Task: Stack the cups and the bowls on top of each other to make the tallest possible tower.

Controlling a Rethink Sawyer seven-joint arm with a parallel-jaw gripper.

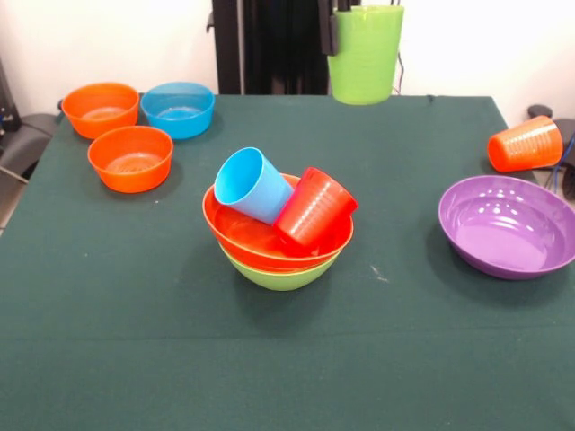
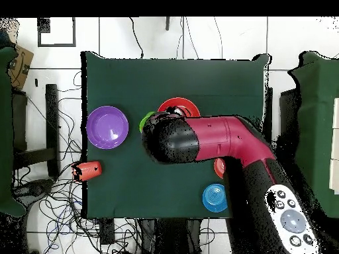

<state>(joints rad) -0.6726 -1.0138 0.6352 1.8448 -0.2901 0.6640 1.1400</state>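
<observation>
Tower (image 1: 280, 241) mid-surface: only two bowls nested, orange-red bowl (image 1: 247, 235) in lime green bowl (image 1: 280, 272), with light blue cup (image 1: 252, 184) and red cup (image 1: 313, 207) tipped loosely inside. Farther right, purple bowl (image 1: 508, 224) and toppled orange cup (image 1: 525, 144); far left, three small bowls (image 1: 131, 157). Farthest, green cup (image 1: 364, 54) aloft, fingers (image 1: 334, 31) apparently clamped on its rim. Barely begun.

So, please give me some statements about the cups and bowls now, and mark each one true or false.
1. The lime green cup is lifted above the table by the gripper. True.
2. The purple bowl is part of the tower. False: it sits alone on the cloth.
3. The orange cup lies on its side. True.
4. The light blue cup and red cup stand upright on the table. False: they lie tilted in the orange-red bowl.
</observation>
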